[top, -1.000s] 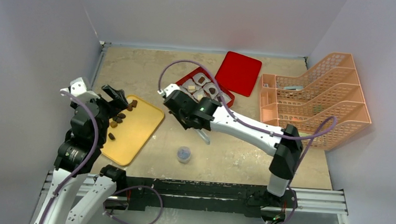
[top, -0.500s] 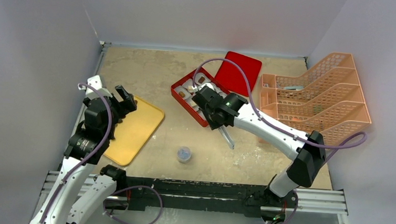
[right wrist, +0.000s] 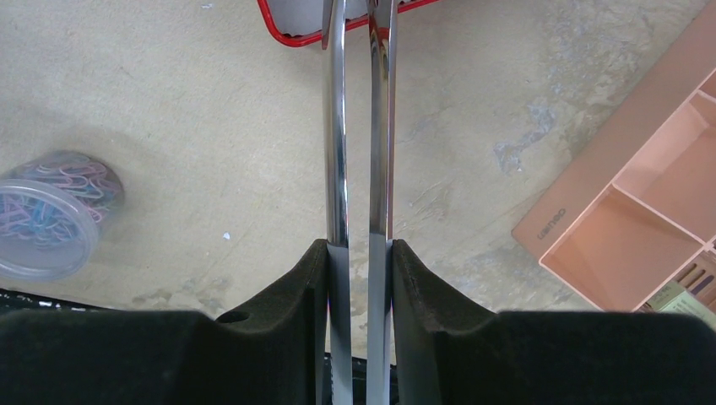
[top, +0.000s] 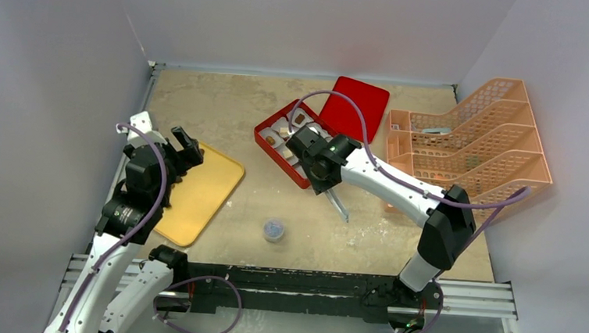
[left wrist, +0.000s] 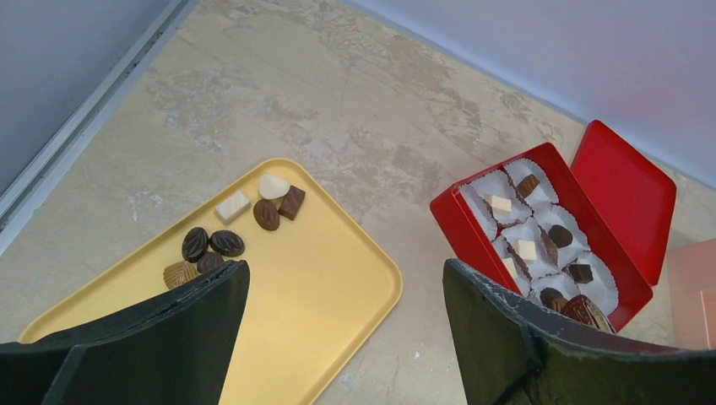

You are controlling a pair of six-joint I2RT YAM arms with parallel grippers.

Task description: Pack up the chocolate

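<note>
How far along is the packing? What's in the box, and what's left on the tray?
Partly done. Several paper cups in the red box already hold chocolates. In hand: the right gripper is shut on metal tongs; their tips are not visible. The left gripper hangs open and empty near the yellow tray. Left: about eight pieces on that tray, and the lid lies off beside the box.

Small dark, tan and white chocolate pieces (left wrist: 226,243), some loose on yellow tray (left wrist: 338,295), others inside red box (left wrist: 456,224).
</note>
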